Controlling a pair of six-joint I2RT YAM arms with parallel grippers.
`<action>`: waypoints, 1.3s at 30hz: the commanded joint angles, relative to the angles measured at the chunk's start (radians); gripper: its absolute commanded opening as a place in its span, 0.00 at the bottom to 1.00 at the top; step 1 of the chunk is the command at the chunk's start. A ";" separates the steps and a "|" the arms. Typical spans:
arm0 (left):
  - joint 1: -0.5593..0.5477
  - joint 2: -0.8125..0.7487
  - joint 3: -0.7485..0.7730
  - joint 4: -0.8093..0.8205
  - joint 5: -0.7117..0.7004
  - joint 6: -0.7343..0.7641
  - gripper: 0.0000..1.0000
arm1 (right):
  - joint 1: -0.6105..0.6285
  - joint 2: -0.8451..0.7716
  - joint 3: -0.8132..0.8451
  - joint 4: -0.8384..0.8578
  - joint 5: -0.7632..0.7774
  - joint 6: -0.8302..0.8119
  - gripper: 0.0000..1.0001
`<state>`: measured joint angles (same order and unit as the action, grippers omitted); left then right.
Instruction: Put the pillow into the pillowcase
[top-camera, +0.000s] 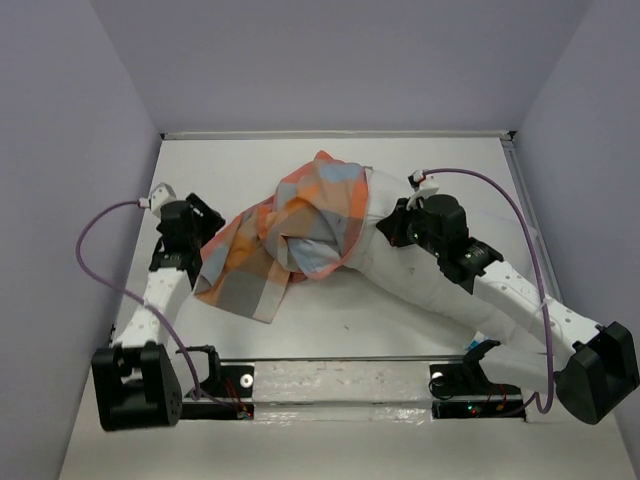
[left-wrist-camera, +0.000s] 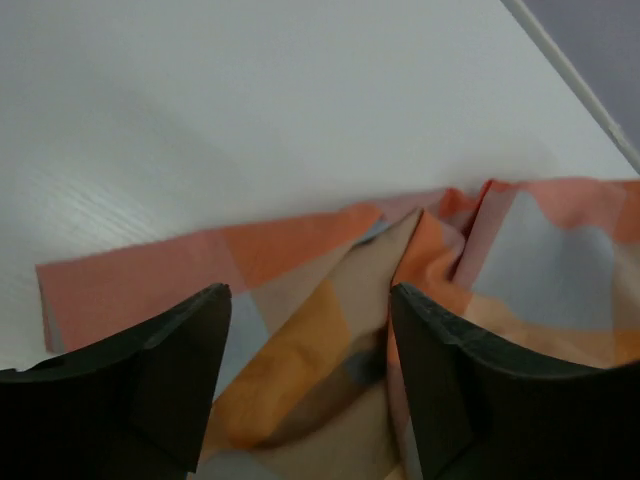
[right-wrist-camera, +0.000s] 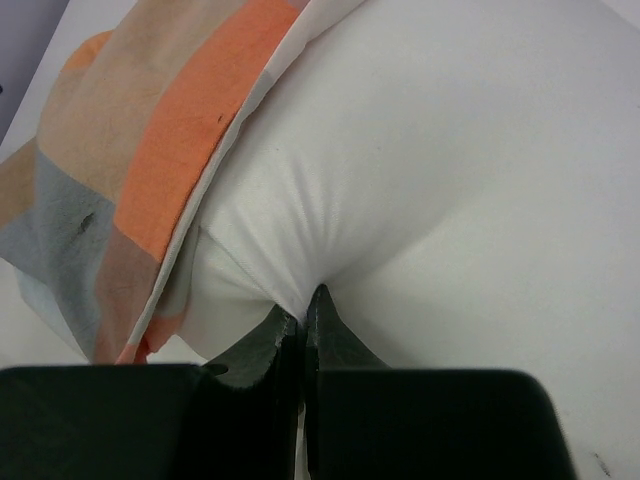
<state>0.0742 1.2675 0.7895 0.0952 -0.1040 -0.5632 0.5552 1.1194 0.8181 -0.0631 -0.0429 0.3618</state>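
Note:
The white pillow (top-camera: 420, 285) lies across the table's middle, its far end covered by the checked pillowcase (top-camera: 290, 235). My right gripper (top-camera: 390, 228) is shut on a pinch of the pillow's white fabric (right-wrist-camera: 420, 160), next to the pillowcase's open hem (right-wrist-camera: 190, 130). My left gripper (top-camera: 205, 225) is open at the pillowcase's left edge. In the left wrist view its fingers (left-wrist-camera: 180, 360) stand on either side of a fold of the pillowcase (left-wrist-camera: 310, 330), with the jaws wide apart.
The lavender walls (top-camera: 80, 150) close in the table on three sides. A clear strip with both arm mounts (top-camera: 340, 385) runs along the near edge. Purple cables (top-camera: 95, 235) loop beside each arm.

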 joint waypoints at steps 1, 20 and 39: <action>-0.025 -0.299 -0.301 0.017 0.017 -0.122 0.82 | -0.003 -0.015 0.030 0.115 -0.029 0.006 0.00; -0.047 0.069 -0.313 -0.037 0.017 -0.040 0.50 | -0.003 -0.018 0.024 0.134 -0.084 0.029 0.00; -0.057 0.506 0.803 -0.402 -0.482 0.302 0.29 | -0.003 -0.027 -0.002 0.157 -0.127 0.017 0.00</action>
<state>0.0189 1.7267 1.2728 -0.2710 -0.4088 -0.3985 0.5507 1.0946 0.8017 -0.0589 -0.0994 0.3622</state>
